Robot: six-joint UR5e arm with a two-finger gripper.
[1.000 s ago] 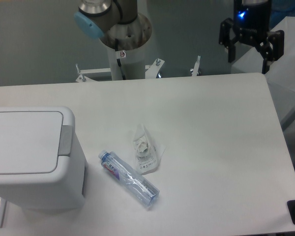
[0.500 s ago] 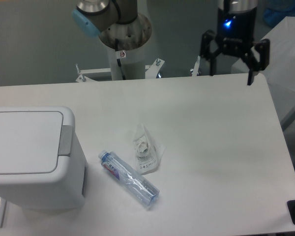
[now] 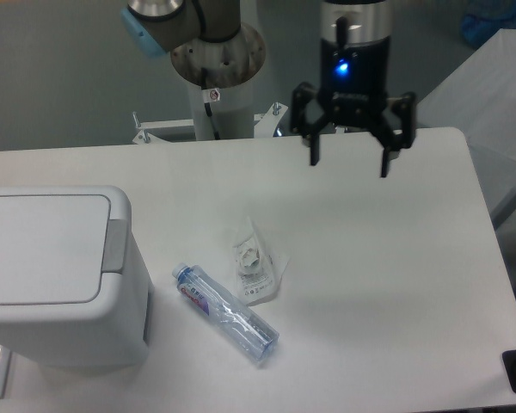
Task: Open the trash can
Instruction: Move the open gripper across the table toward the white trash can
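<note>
End effector (image 3: 348,165) above the desk (image 3: 396,258), fingers spread, apparently empty; bin (image 3: 56,275) lid closed at left, bottle (image 3: 226,312) nearby.

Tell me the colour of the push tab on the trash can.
Grey, against the white trash can; the fixed camera shows it.

One trash can (image 3: 56,271) stands at the table's (image 3: 396,258) left edge. One plastic bottle (image 3: 226,312) and one crumpled wrapper (image 3: 256,262) lie mid-table.

The pincer (image 3: 349,163) hangs pointing down, its 2 fingers spread wide, holding nothing.
</note>
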